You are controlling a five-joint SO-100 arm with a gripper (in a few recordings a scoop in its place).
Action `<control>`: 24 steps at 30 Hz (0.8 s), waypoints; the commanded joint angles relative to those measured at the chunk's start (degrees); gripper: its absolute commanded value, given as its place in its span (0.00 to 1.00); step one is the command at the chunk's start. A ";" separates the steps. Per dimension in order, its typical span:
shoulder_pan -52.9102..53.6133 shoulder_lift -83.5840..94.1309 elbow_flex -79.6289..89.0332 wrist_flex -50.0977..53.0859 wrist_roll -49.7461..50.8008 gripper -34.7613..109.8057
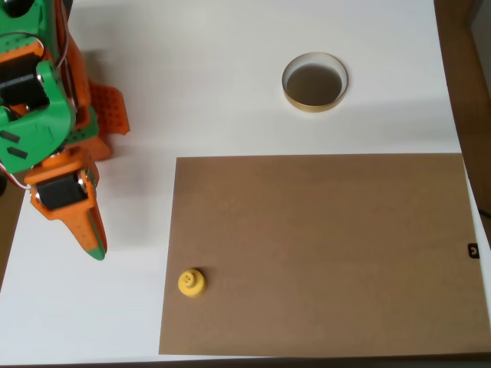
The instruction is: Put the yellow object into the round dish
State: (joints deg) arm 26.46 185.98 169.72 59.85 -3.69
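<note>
In the overhead view the round dish (314, 82) sits on the white tabletop (215, 69) with nothing in it, just its dark inside showing, well off to the upper right of the jaws. The yellow object (191, 282) is on the brown mat (322, 253) near its lower-left corner, just down and right of the gripper (90, 238). The orange-and-green jaws look pressed together, holding nothing, pointing down-frame.

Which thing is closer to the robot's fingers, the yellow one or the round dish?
The yellow object: it sits near the brown sheet's lower left corner, close to the fingers. The round dish is far off, top right.
</note>
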 commanded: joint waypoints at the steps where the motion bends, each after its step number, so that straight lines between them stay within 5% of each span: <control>1: 0.70 1.23 -0.79 0.53 -0.70 0.24; 24: 1.05 1.23 -0.70 0.35 -0.97 0.27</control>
State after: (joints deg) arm 26.46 185.98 169.98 59.85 -3.69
